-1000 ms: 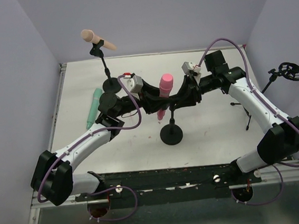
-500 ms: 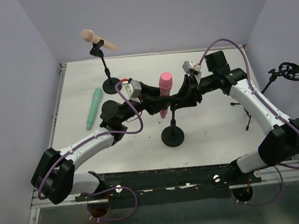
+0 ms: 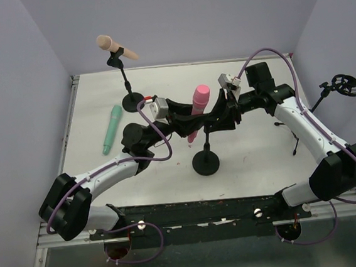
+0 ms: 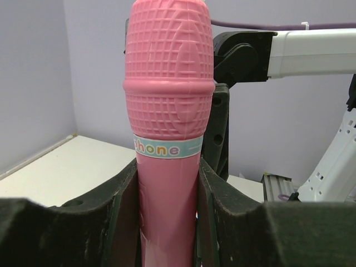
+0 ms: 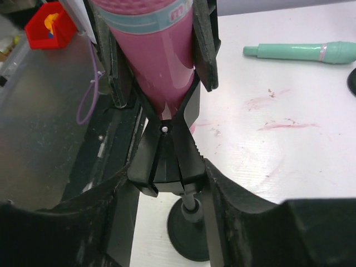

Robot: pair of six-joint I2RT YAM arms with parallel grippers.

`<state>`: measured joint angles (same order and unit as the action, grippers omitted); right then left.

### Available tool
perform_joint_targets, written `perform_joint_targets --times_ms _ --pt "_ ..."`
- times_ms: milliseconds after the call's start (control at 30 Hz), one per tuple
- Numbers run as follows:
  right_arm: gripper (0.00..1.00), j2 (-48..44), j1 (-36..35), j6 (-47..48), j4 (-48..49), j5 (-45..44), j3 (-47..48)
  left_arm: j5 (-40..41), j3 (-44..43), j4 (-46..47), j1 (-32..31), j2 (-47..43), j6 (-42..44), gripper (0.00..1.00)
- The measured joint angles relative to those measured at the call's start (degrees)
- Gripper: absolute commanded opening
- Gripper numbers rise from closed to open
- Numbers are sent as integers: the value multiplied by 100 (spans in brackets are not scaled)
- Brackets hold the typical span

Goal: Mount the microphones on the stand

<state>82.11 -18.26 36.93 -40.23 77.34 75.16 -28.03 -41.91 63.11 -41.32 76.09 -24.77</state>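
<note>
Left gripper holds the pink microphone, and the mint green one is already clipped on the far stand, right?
No. Top external view: the peach-tan microphone is on the far stand; the mint green microphone lies on the table. Left gripper does hold the pink microphone.

White table [image 3: 256, 164], mint green microphone [image 3: 111, 128] lying flat at left, rear stand base [image 3: 132, 102], middle stand base [image 3: 205, 163], pink smears [image 5: 286, 125]

The pink microphone [image 5: 158, 55] is cut off above (right wrist view) — its tip perhaps hidden.
</note>
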Motion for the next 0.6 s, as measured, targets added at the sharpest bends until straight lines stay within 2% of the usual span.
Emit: perform_joint_targets --times_ms 133,233,333,400,500,600 --pt "75 -42 -9 -190 63 20 -35 24 116 149 -33 -48 -15 4" --pt "82 -94 -11 -249 122 26 -52 37 229 249 -44 -105 -20 15" --pt "86 -186 -11 -293 157 28 -98 61 302 319 -44 -144 -35 42" --pt "88 -238 -11 -293 162 31 -118 70 319 323 -44 -166 -52 57" --pt "89 -291 -11 -302 164 31 -129 140 323 256 -44 -203 -142 75" --pt "95 -304 -9 -304 162 31 -131 203 326 -24 -44 -354 -184 87"
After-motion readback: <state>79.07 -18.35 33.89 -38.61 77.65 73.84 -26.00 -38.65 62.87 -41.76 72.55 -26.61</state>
